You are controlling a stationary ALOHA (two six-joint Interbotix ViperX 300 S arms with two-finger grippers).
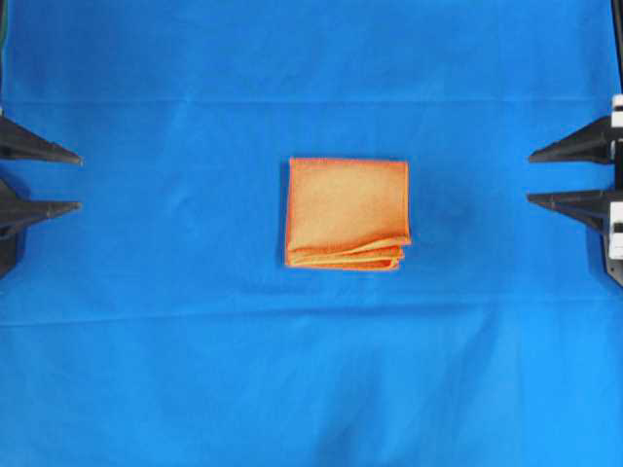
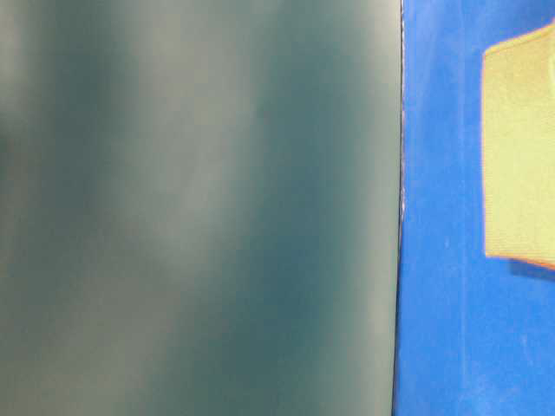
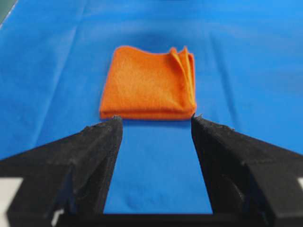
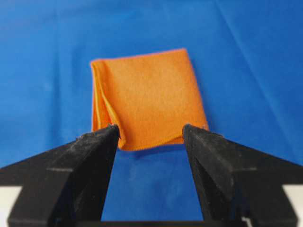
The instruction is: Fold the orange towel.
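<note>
The orange towel (image 1: pixel 347 212) lies folded into a small square stack in the middle of the blue cloth, with its layered edges toward the front. It also shows in the left wrist view as the orange towel (image 3: pixel 149 90), in the right wrist view as the orange towel (image 4: pixel 147 97), and at the right edge of the table-level view as a pale patch of towel (image 2: pixel 520 147). My left gripper (image 1: pixel 80 181) stands open at the far left, well apart from the towel. At the far right my right gripper (image 1: pixel 530 177) is open too, with nothing between its fingers.
A large blue cloth (image 1: pixel 195 341) covers the whole table. In the table-level view a blurred grey-green surface (image 2: pixel 199 208) fills most of the frame.
</note>
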